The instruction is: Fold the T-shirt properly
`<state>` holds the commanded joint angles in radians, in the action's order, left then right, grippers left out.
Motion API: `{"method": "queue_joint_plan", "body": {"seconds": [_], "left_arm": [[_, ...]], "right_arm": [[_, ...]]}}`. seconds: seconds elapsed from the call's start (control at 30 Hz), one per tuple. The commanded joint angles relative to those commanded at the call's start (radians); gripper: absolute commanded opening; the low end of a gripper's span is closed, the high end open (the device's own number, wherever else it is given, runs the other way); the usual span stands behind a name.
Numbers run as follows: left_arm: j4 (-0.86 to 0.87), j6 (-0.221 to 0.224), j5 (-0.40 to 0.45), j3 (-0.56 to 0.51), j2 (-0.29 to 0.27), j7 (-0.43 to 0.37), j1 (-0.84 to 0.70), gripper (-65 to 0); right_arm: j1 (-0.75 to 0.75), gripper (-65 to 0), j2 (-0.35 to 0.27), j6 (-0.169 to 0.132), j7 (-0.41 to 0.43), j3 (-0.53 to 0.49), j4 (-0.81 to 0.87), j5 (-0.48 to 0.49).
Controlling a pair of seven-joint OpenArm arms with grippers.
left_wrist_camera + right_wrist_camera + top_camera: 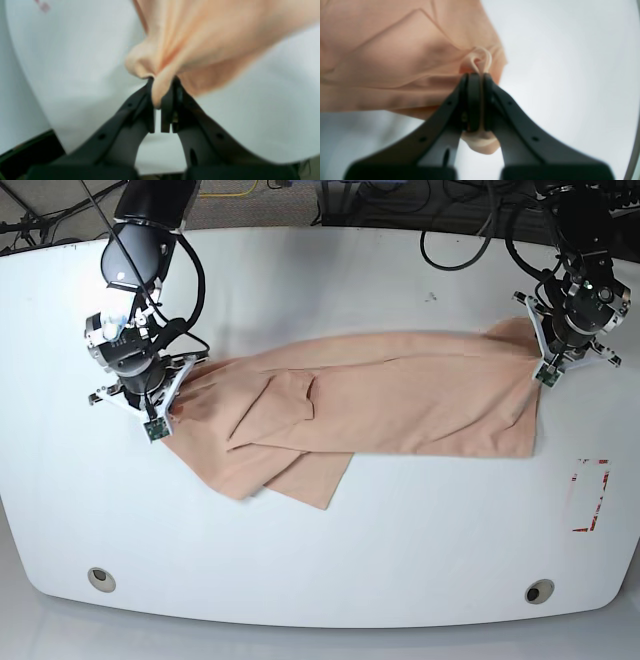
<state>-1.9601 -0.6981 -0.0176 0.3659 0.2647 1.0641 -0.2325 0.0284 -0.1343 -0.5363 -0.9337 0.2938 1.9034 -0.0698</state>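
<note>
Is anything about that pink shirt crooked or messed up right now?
Yes. The T-shirt is stretched between the left gripper and right gripper, but its lower edge sags unevenly onto the table, with a loose flap near the right gripper's end.

There is 1 T-shirt [380, 395], peach in colour, stretched across 1 white table [320, 550]. 2 robot arms reach over it, each ending in 1 gripper, so 2 grippers in all: the left gripper [547, 370] and the right gripper [158, 418]. The table's near edge has 2 small round holes [100, 578]. 1 red rectangle mark [590, 495] sits near its right side.
</note>
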Motion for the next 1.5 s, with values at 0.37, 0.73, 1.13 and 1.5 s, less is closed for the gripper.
{"method": "queue_joint_plan", "body": {"seconds": [0.37,0.73,1.13,1.5], "left_arm": [[-0.005,0.000,-0.003,0.005,-0.002,0.000,0.002,-49.3],[-0.002,0.000,-0.003,0.003,-0.031,0.000,0.060,-52.2],[0.002,0.000,-0.003,0.003,-0.038,0.002,0.066,-28.3],[0.032,0.000,-0.003,0.003,-0.038,0.002,0.091,-19.7]], "right_arm": [[0.006,-65.0,0.034,0.000,0.000,0.000,0.000,0.000],[0.008,-65.0,0.035,0.000,0.000,-0.002,0.002,0.000],[0.008,-65.0,0.035,0.000,0.000,-0.002,0.005,0.000],[0.006,-65.0,0.068,0.000,0.000,0.000,0.005,0.000]]}}
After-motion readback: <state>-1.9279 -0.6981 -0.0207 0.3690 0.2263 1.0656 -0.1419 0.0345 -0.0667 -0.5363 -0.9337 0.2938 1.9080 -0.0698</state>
